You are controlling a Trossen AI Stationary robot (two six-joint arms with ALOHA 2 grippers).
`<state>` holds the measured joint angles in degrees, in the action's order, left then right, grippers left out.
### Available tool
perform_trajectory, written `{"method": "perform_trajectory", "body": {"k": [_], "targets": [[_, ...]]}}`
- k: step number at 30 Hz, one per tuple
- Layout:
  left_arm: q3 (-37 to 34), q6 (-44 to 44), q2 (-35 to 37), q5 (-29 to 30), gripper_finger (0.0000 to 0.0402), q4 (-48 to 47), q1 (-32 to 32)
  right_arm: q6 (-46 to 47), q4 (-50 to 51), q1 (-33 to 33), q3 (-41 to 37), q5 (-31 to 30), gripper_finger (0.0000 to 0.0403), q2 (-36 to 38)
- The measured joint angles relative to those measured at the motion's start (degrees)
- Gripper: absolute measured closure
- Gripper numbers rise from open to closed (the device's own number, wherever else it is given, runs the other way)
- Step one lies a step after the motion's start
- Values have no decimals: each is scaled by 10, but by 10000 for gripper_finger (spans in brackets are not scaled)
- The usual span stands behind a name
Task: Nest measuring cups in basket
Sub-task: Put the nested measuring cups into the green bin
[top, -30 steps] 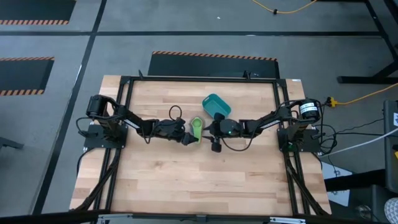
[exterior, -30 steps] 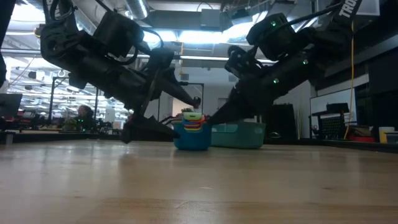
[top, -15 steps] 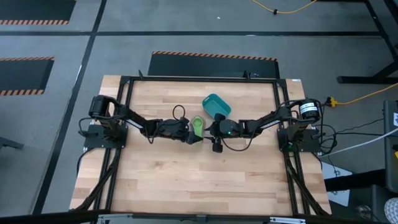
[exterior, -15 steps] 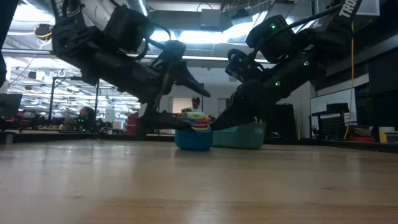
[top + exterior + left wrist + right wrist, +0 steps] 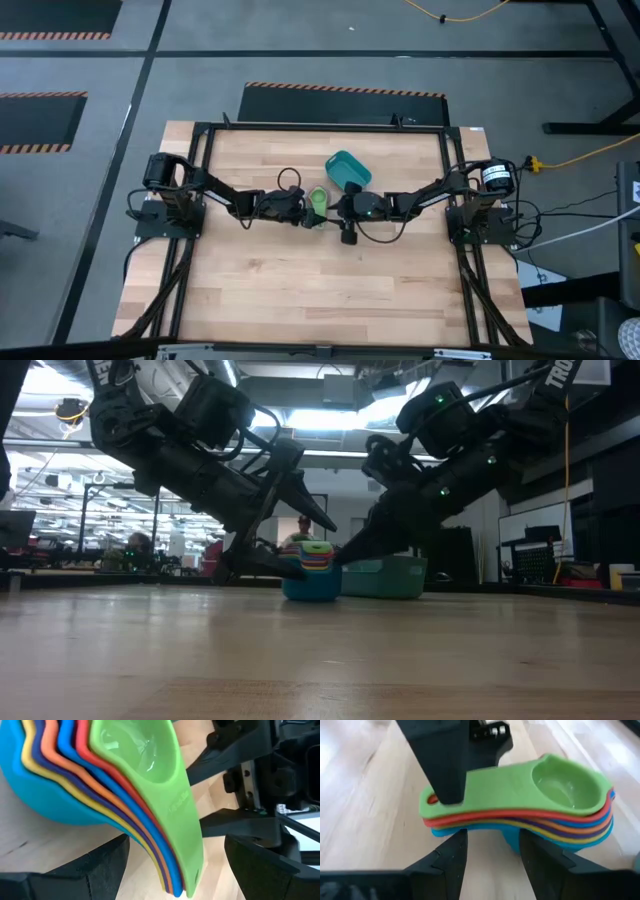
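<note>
High view: the nested measuring cups (image 5: 317, 197) sit on the tabletop (image 5: 300, 290), just beside the basket (image 5: 348, 170), not in it. Left tool (image 5: 306, 212) is spread wide around the handles. Right tool (image 5: 333, 206) is likewise open, at the edge of the stack.

The measuring cups (image 5: 150, 785) are smooth, glossy plastic, nested in a stack; the green cup (image 5: 540, 782) on top catches soft highlights in its bowl and carries raised lettering on its flat handle. The largest, light blue cup (image 5: 311, 586) at the base has the same slick sheen. The basket (image 5: 348, 170) is smooth teal plastic. The bench (image 5: 300, 290) is pale planked wood with visible grain and a satin finish. Both tools' fingers (image 5: 447, 857) are matt black, plastic-looking.
</note>
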<state>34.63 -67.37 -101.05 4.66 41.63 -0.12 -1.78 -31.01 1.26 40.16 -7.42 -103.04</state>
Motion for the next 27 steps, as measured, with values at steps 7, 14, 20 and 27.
{"method": "perform_trajectory", "body": {"k": [7,14,20,27], "targets": [[0,4,0,13,82,0,2,-2,-26,0,0,19,221,0],[0,18,0,34,82,0,2,-3,-20,0,0,20,221,0],[0,19,0,28,82,0,1,-16,5,0,0,21,221,0],[0,15,0,28,82,0,1,-14,13,0,0,-3,221,0]]}}
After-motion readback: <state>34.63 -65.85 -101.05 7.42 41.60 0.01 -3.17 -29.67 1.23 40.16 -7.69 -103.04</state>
